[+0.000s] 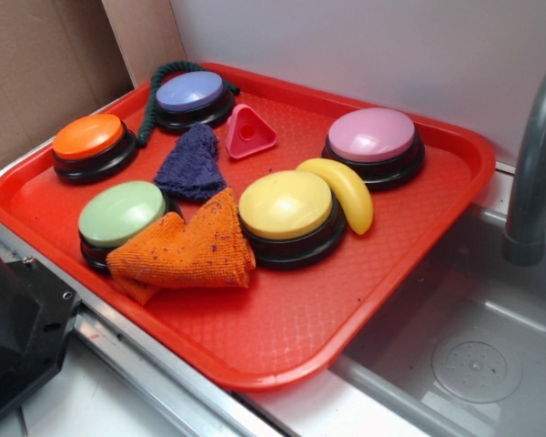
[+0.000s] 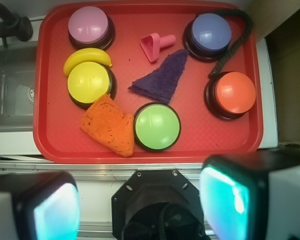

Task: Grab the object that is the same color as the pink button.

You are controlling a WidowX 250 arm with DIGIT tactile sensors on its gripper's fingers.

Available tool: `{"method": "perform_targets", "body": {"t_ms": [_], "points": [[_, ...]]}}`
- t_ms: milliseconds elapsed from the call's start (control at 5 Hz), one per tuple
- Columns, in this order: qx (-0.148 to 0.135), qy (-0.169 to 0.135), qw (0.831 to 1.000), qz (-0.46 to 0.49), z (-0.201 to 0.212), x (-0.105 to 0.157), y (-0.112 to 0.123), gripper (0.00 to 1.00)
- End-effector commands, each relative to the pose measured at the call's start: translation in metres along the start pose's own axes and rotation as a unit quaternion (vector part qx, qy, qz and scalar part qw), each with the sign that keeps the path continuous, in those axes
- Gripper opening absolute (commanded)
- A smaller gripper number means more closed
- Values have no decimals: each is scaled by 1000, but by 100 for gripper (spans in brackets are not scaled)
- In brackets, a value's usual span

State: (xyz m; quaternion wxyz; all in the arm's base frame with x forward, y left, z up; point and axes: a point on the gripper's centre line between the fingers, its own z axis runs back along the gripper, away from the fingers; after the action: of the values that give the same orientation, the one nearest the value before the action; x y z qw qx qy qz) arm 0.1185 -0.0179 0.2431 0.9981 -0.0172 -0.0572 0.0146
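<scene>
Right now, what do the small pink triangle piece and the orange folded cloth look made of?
Small pink triangle piece: apparently moulded plastic, smooth with a slight sheen, rounded corners, round centre hole. Orange folded cloth: knitted or terry-like fabric, matte, fuzzy weave, dark specks.

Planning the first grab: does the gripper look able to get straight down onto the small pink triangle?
Probably yes. The pink triangle sits alone on bare red tray, apart from the purple-blue button and purple cloth. Nothing lies on top. The gripper hangs high above the tray's near edge, fingers wide apart.
</scene>
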Motion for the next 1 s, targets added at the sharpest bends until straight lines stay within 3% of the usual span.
{"method": "perform_targets", "body": {"t_ms": [0, 200, 400, 600, 800], "points": [[0, 0, 1000, 0, 0, 0, 0, 100], [0, -12, 1000, 6, -17, 17, 3, 100], [-20, -19, 999, 27, -46, 40, 8, 100], [-21, -17, 999, 46, -79, 65, 15, 100], [-4, -31, 998, 57, -106, 88, 28, 100]]}}
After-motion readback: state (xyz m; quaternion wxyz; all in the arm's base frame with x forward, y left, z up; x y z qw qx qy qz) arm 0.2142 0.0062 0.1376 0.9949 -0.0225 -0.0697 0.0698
